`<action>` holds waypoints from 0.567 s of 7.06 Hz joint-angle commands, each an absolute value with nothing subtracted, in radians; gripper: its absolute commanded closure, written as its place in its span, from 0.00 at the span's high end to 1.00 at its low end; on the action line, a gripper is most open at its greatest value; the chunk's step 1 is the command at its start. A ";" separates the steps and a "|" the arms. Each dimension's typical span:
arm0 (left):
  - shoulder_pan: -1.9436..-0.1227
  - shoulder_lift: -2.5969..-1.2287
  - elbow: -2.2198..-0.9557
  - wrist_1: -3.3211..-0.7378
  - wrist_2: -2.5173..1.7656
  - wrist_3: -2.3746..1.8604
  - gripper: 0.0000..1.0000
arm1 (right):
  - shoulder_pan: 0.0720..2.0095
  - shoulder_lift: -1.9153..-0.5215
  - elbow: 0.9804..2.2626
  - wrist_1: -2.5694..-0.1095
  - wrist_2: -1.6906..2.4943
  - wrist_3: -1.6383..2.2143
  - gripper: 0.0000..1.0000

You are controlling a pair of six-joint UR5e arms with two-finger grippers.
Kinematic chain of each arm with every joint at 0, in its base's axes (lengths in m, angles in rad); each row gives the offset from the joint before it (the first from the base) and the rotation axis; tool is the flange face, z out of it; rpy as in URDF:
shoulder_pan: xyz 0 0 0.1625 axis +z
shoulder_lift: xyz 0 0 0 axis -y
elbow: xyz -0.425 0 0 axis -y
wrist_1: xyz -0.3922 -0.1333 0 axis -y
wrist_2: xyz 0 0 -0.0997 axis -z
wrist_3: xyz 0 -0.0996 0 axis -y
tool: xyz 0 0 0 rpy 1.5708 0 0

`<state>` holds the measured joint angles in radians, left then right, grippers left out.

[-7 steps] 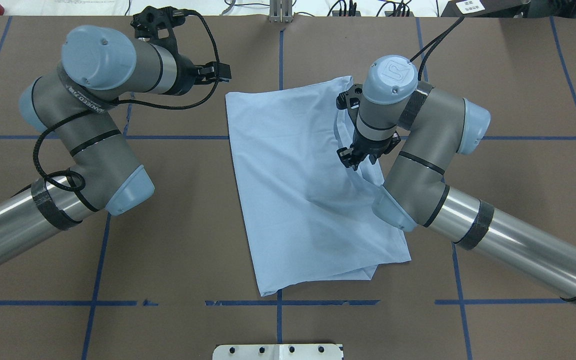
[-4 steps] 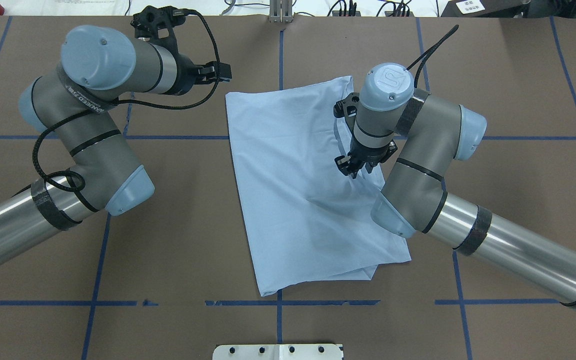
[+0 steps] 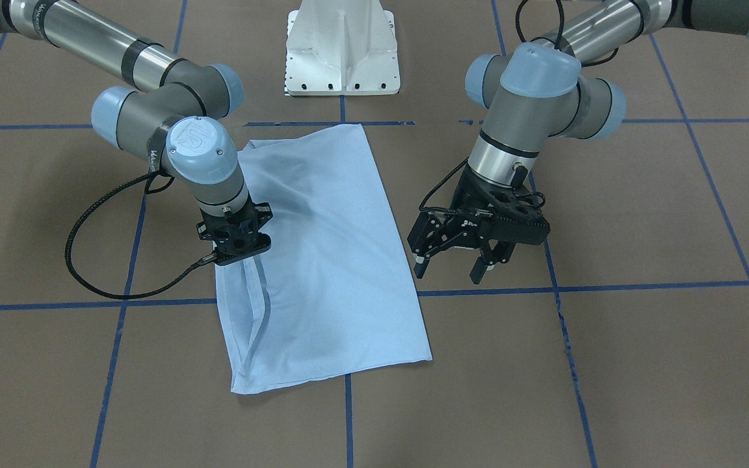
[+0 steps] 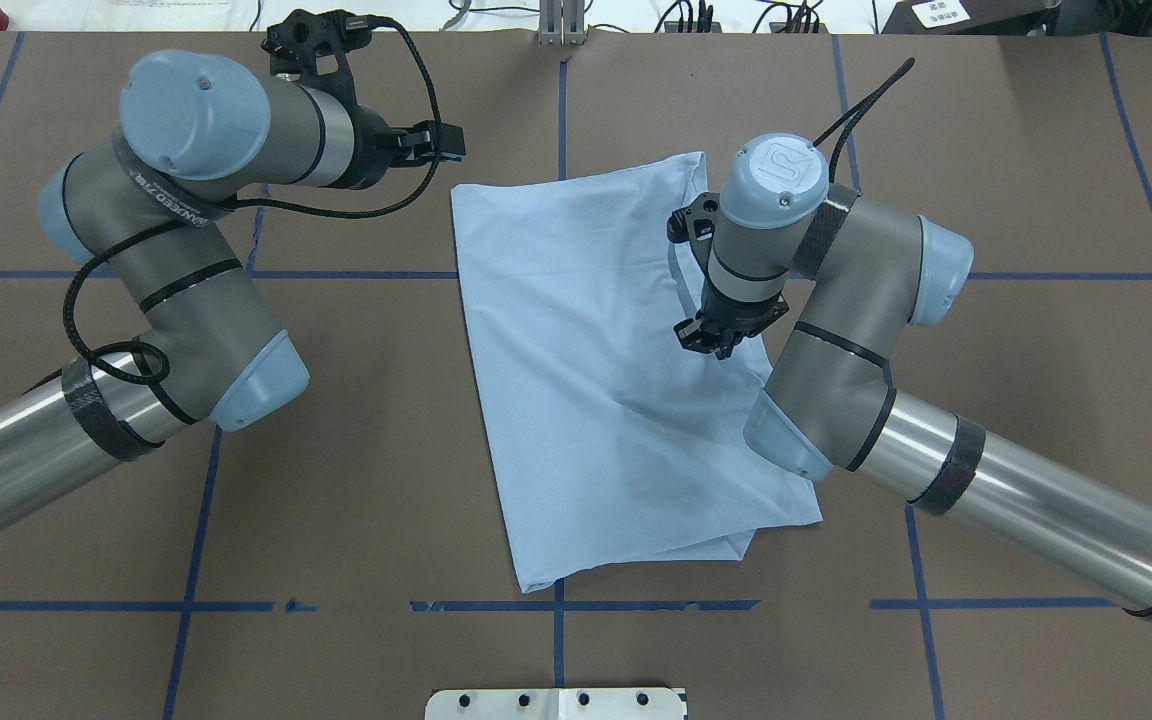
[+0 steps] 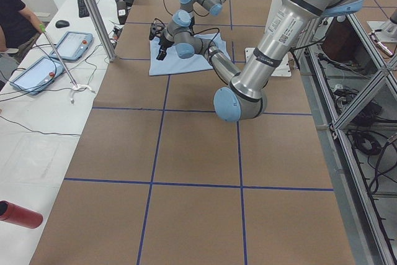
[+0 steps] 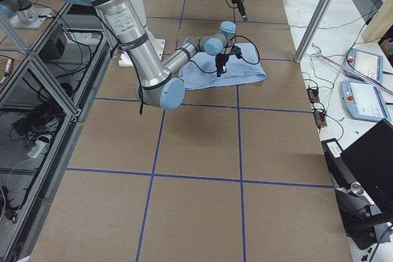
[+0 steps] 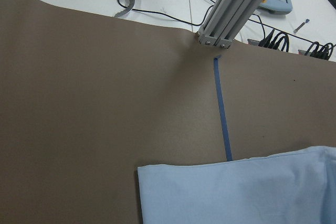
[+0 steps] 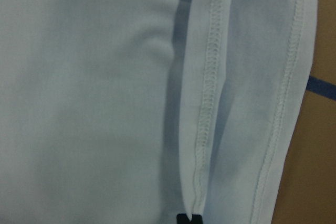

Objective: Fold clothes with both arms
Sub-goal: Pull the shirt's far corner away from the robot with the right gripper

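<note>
The light blue T-shirt (image 4: 586,350) lies folded into a long rectangle in the middle of the brown table (image 4: 356,480); its print is hidden. My right gripper (image 4: 714,343) points down at the shirt's right edge (image 3: 244,292). In the right wrist view a stitched hem (image 8: 207,103) runs up into the closed black fingertips (image 8: 188,219), so the gripper is shut on the hem. My left gripper (image 3: 454,265) hovers open beside the shirt's other long edge with nothing between its fingers. The left wrist view shows the shirt's far corner (image 7: 236,192).
Blue tape lines (image 4: 556,605) grid the table. The white pedestal base (image 3: 342,52) stands at the robot's side. An aluminium post (image 7: 236,9) rises at the table's far edge. A side bench holds tablets (image 5: 37,72), with a person (image 5: 12,10) beside it.
My right wrist has turned a little and the gripper has shifted slightly toward the robot along the shirt's edge. The left arm and the shirt's outline look unchanged.
</note>
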<state>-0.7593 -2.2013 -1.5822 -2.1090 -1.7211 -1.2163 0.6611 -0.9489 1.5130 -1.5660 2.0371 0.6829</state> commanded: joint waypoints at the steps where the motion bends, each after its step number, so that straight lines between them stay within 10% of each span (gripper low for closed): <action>1: -0.759 -2.201 -1.582 -2.114 -1.721 -1.216 1.00 | 0.704 -0.971 1.513 -1.562 2.063 0.670 0.00; 3: -0.759 -2.201 -1.578 -2.112 -1.721 -1.216 1.00 | 0.729 -1.037 1.525 -1.559 2.060 0.589 0.00; 4: -0.759 -2.200 -1.577 -2.112 -1.721 -1.216 1.00 | 0.730 -1.042 1.543 -1.560 2.060 0.592 0.28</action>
<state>-0.7593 -2.2009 -1.5784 -2.1124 -1.7211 -1.2165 0.7252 -1.0244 1.5258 -1.5598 2.0604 0.6001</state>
